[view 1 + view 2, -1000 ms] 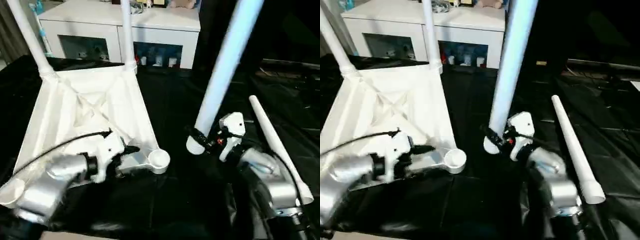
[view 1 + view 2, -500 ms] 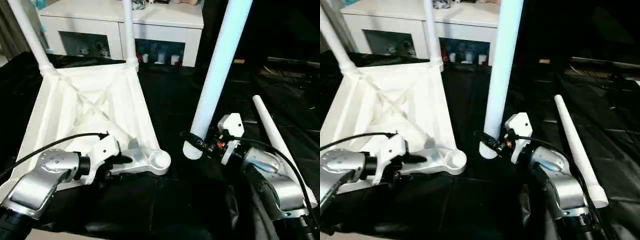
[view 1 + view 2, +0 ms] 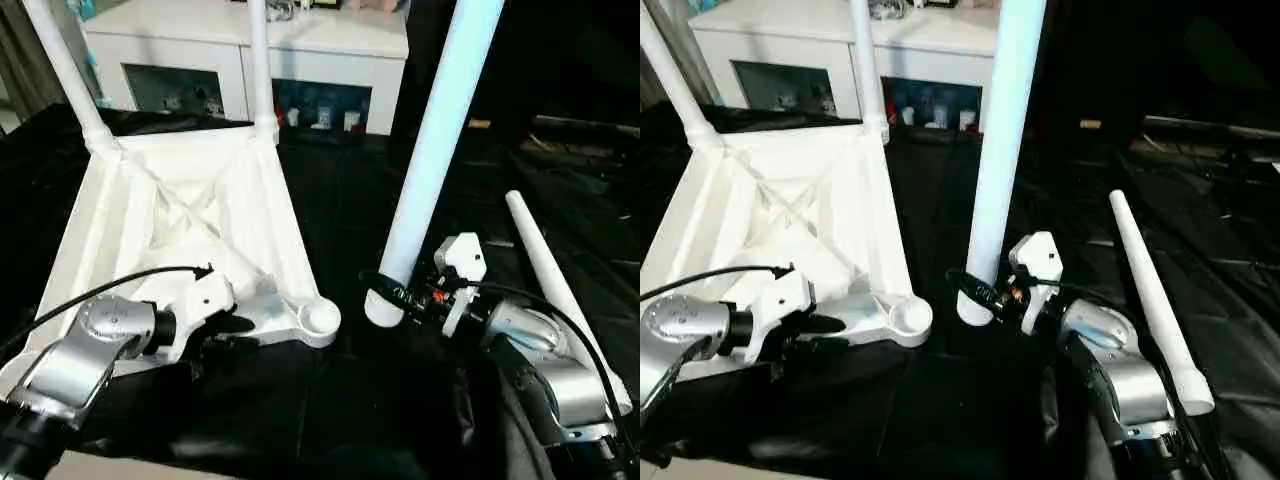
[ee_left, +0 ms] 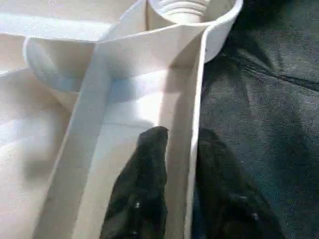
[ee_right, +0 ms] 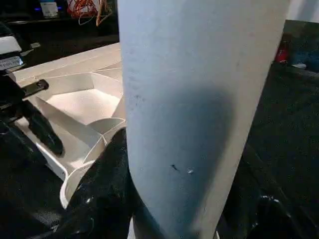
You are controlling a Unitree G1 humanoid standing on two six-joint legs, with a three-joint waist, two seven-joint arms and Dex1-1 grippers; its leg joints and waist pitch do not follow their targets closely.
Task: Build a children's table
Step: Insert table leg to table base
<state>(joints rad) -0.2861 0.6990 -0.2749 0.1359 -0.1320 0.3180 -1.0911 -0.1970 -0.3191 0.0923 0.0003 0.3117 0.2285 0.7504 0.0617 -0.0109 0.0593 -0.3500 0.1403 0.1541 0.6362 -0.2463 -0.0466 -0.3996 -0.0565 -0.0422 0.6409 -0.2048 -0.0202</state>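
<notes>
The children's table (image 3: 190, 215) lies upside down on black cloth, its X-ribbed underside up. Two white legs (image 3: 65, 70) (image 3: 260, 65) stand in its far corner sockets. My left gripper (image 3: 235, 325) sits at the near rim beside the empty near-right socket (image 3: 320, 318). Seen from the left wrist, its fingers (image 4: 144, 189) straddle the thin rim wall (image 4: 194, 99), shut on it. A third leg (image 3: 430, 140) leans nearly upright with my right gripper (image 3: 400, 295) shut around its lower end, just right of that socket and apart from it. A fourth leg (image 3: 550, 285) lies on the cloth at right.
A white cabinet (image 3: 330, 40) with glass doors stands behind the table. Black cloth (image 3: 340, 400) covers the work surface. A black cable (image 3: 100, 290) runs along my left forearm, over the table's near edge.
My left gripper's fingers have closed onto the table's near rim. The right gripper keeps the same hold on the upright leg. The camera has shifted a little.
</notes>
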